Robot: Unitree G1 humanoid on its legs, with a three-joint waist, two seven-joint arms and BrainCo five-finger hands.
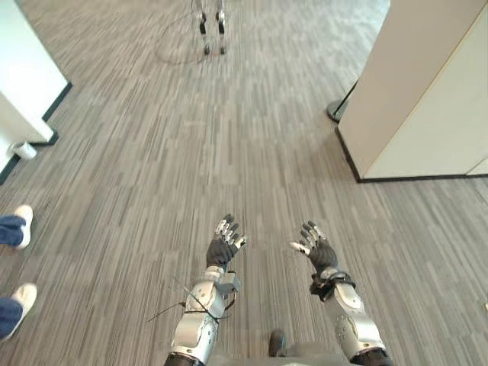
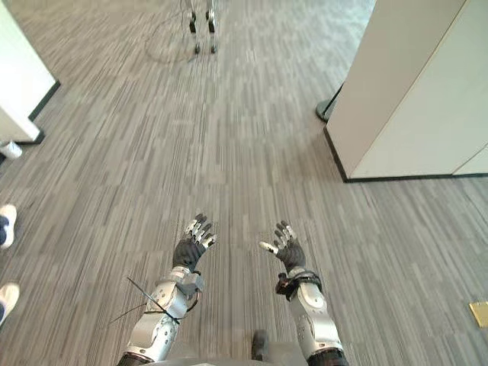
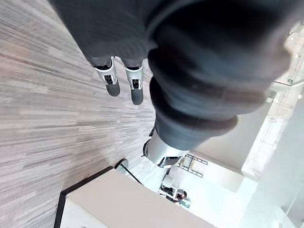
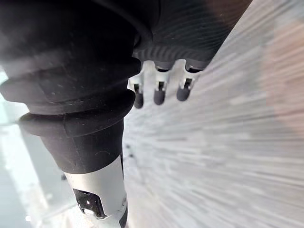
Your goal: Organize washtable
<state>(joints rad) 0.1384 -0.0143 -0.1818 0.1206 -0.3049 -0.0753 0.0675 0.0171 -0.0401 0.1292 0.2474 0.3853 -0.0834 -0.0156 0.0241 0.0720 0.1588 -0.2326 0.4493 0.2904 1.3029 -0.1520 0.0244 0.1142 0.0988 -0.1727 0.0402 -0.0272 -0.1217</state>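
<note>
In the left eye view, the left hand [image 1: 225, 245] is hovering low in the middle of the frame, its fingers spreading out nearly straight and holding nothing. The right hand [image 1: 316, 250] is hovering beside it, to the right and apart from it, also loosely open and empty. Both are hanging over a grey striped carpet [image 1: 229, 137]. A white cabinet [image 1: 427, 91] with a dark base is standing in the upper right of the frame, well apart from both hands. Whether it is the thing to be organized cannot be told. A round stand base [image 1: 335, 111] is sitting just beside its far left corner. A white wall unit [image 1: 23, 76] is filling the upper left, with a small white cup-like thing [image 1: 24, 149] lying at its foot. A person's pale shoes [image 1: 24, 225] are showing at the left edge, and another robot's thin legs [image 1: 211, 27] are rising at the top.

In the right eye view, a small yellow square [image 2: 480, 313] is lying on the carpet at the lower right edge.

In the left wrist view, the left hand's fingers are pointing straight out over the carpet, gripping nothing, with the white cabinet lying past them at the bottom of the frame.

In the right wrist view, the right hand's fingers are reaching out side by side over the carpet, touching nothing.
</note>
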